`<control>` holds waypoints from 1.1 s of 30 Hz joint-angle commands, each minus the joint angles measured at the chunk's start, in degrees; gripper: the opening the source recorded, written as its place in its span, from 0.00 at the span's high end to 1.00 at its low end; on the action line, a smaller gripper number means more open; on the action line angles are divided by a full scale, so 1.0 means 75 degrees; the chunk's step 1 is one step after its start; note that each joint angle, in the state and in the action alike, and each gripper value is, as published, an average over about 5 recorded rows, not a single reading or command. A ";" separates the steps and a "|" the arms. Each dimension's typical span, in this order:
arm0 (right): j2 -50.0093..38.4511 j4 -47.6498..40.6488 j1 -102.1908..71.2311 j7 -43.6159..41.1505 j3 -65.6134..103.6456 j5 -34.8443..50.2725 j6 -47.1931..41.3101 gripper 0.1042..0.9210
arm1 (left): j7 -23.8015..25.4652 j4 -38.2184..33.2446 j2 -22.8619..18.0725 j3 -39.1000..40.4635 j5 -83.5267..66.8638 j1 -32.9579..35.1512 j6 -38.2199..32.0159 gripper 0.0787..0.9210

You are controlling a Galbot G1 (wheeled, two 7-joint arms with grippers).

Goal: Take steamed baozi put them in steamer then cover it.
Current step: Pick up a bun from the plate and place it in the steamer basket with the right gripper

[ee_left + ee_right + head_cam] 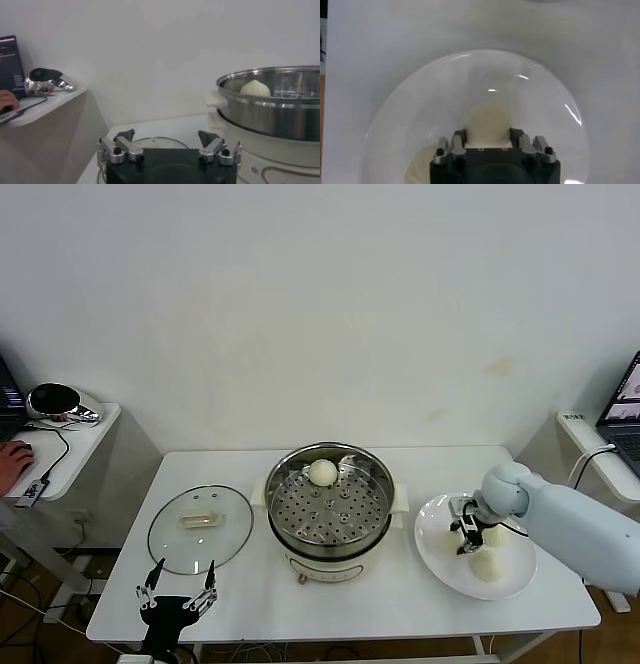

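Note:
The steamer (328, 506) stands mid-table with one steamed baozi (322, 472) on its perforated tray; the left wrist view shows the same bun (255, 88) over the steamer's steel rim (270, 112). On the white plate (440, 569) to its right lie more baozi (487, 565). My right gripper (465, 534) is down on that plate. Its fingers press both sides of one baozi (487, 117), as the right wrist view of the gripper (487, 134) shows. The cover (200, 527) lies flat to the left of the steamer. My left gripper (178, 594) hangs open near the table's front edge, just short of the cover (160, 142).
A side table (70, 446) with a shiny object and a person's hand stands at the far left. A laptop (625, 409) sits on a ledge at the far right. Bare tabletop (350, 609) lies in front of the steamer.

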 commanded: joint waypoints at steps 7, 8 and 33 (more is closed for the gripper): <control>-0.0456 0.1769 0.4717 -0.0048 -0.2308 0.2690 -0.0845 0.49 | 0.0010 0.0056 0.0068 0.0073 -0.0010 -0.0122 0.0020 0.12; -0.0296 0.1866 0.5265 -0.0011 -0.2631 0.2982 -0.0968 0.49 | 0.0011 0.0058 0.0077 0.0074 -0.0017 -0.0131 0.0021 0.12; 0.4566 0.0364 0.4634 0.1584 -0.3456 0.5255 -0.2896 0.48 | 0.0016 -0.0003 0.0018 -0.0046 -0.0184 -0.0231 0.0060 0.12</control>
